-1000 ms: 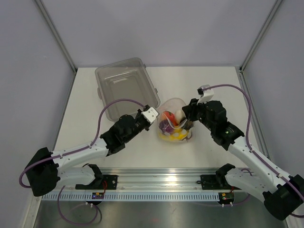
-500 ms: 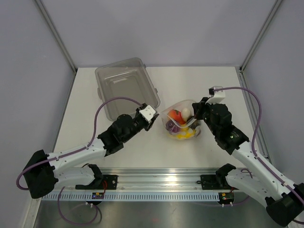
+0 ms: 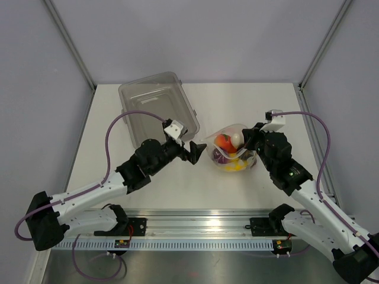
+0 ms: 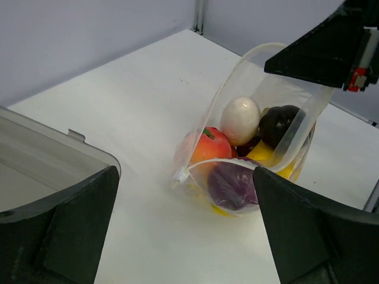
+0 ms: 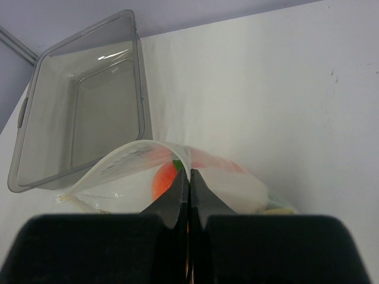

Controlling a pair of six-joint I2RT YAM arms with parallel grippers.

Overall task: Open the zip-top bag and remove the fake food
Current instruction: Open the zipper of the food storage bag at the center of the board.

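Observation:
The zip-top bag (image 3: 232, 149) hangs above the table between the arms with its mouth gaping. Inside lies the fake food: an orange-red fruit (image 4: 204, 148), a white egg-shaped piece (image 4: 240, 118), a dark round piece (image 4: 279, 123), a purple piece (image 4: 232, 184) and something yellow (image 4: 263, 152). My right gripper (image 3: 247, 139) is shut on the bag's far rim (image 5: 133, 155), its fingertips (image 5: 180, 184) pinching the film and lifting it. My left gripper (image 3: 196, 152) hangs wide open just left of the bag, not touching it; the bag's near corner (image 4: 180, 175) shows between its fingers.
A rigid clear-grey tub (image 3: 155, 106) lies at the back left, close behind my left arm, and it also shows in the wrist views as the tub (image 4: 41, 160) and the tub (image 5: 83, 106). White tabletop (image 3: 266, 106) surrounds the bag, with frame posts at the corners.
My left gripper opened, let go of the bag's near rim and rose a little. My right gripper shut on the far rim and pulled the bag rightwards, widening its mouth.

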